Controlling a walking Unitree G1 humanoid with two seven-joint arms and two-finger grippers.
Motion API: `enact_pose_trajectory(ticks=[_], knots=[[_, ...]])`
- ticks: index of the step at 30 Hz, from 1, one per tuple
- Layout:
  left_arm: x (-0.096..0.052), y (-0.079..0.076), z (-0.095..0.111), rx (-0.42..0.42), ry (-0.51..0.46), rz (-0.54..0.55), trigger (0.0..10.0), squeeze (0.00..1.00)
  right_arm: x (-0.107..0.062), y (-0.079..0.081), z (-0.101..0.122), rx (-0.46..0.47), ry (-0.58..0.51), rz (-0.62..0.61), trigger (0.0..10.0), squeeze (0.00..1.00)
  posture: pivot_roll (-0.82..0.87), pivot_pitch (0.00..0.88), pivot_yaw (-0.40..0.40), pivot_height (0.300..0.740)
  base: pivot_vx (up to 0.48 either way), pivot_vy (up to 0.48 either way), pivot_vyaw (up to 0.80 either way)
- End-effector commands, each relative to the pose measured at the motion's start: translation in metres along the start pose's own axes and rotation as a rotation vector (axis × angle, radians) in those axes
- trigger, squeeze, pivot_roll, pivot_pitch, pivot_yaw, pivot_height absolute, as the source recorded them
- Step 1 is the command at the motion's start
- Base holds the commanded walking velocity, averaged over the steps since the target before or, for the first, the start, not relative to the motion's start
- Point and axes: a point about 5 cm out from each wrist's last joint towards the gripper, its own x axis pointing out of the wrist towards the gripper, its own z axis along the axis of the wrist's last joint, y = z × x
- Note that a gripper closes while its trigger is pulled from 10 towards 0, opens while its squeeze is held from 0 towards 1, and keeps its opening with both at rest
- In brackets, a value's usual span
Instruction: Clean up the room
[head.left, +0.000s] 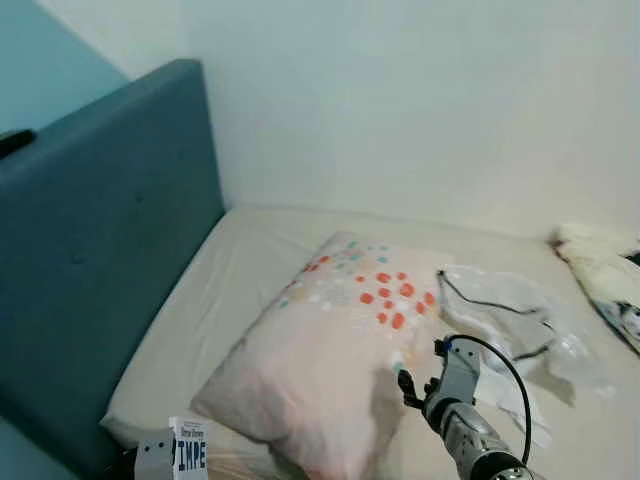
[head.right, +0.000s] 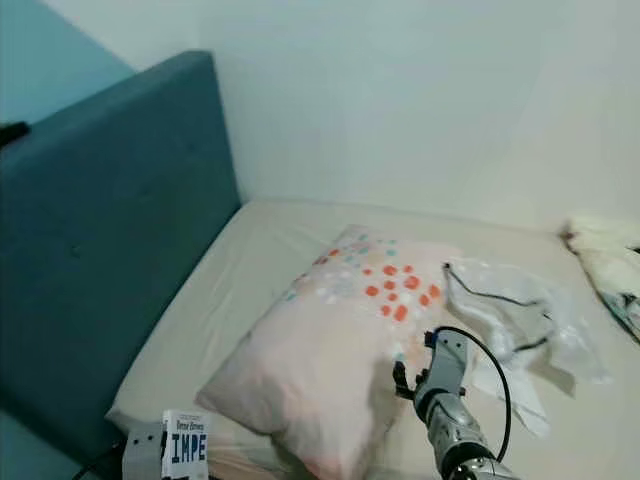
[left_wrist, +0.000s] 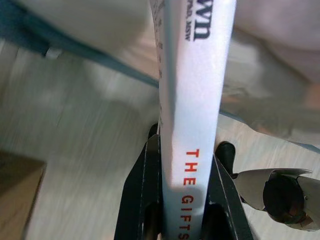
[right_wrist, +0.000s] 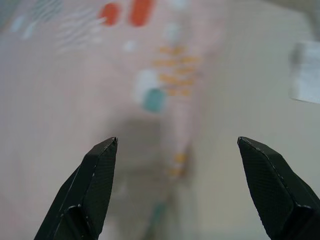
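The left gripper (left_wrist: 182, 200), low at the bed's near-left corner, is clamped on the spine of a slim white paperback book (head.left: 189, 448), so the step in hand appears to be carrying it off; next, a resting place must be chosen. The pale pink pillow with orange and teal dots (head.left: 330, 340) lies mid-mattress. The right gripper (right_wrist: 177, 165), fingers spread wide and empty, hovers above the pillow's right edge, beside crumpled clear plastic (head.left: 510, 320), probably a bag.

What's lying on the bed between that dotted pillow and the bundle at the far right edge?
A crumpled clear plastic bag lies on the sheet between the pillow and the pale bundle, seen in the eye views.
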Motion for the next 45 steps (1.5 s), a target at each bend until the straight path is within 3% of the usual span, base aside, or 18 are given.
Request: enact_pose_trajectory(ticks=[1, 10, 16, 20, 23, 33, 45], knots=[[-0.001, -0.003, -0.01, 0.009, 0.038, -0.011, 10.0, 0.0, 0.0, -0.007, 0.006, 0.029, -0.011, -0.029, 10.0, 0.0, 0.01, 0.0, -0.047, 0.708, 0.0, 0.0, -0.77], [-0.004, 0.004, -0.015, 0.033, 0.038, 0.002, 10.0, 0.0, 0.003, -0.013, 0.03, 0.086, -0.081, -0.057, 10.0, 0.0, 0.03, 0.0, -0.039, 0.708, 0.0, 0.0, -0.39], [-0.008, 0.021, -0.014, 0.069, 0.039, 0.081, 10.0, 0.0, 0.007, 0.009, 0.044, 0.059, -0.116, 0.043, 10.0, 0.0, 0.03, 0.0, -0.039, 0.708, 0.0, -0.44, 0.0], [-0.007, 0.023, -0.012, 0.023, 0.029, 0.115, 10.0, 0.0, 0.008, 0.026, 0.041, 0.019, -0.107, 0.136, 10.0, 0.0, 0.03, 0.0, -0.038, 0.708, 0.0, -0.112, 0.0], [-0.007, 0.022, -0.012, 0.02, 0.029, 0.118, 10.0, 0.0, 0.008, 0.029, 0.04, 0.021, -0.108, 0.159, 10.0, 0.0, 0.03, 0.0, -0.038, 0.708, 0.0, 0.0, 0.0], [-0.006, 0.018, -0.011, 0.041, 0.034, 0.111, 10.0, 0.0, 0.008, 0.034, 0.033, -0.013, -0.09, 0.188, 10.0, 0.0, 0.02, 0.0, -0.034, 0.708, 0.0, 0.0, 0.74], [-0.005, 0.014, -0.012, 0.035, 0.036, 0.1, 10.0, 0.0, 0.009, 0.03, 0.045, -0.026, -0.115, 0.168, 10.0, 0.0, 0.02, 0.0, -0.041, 0.708, 0.0, 0.0, 0.74]])
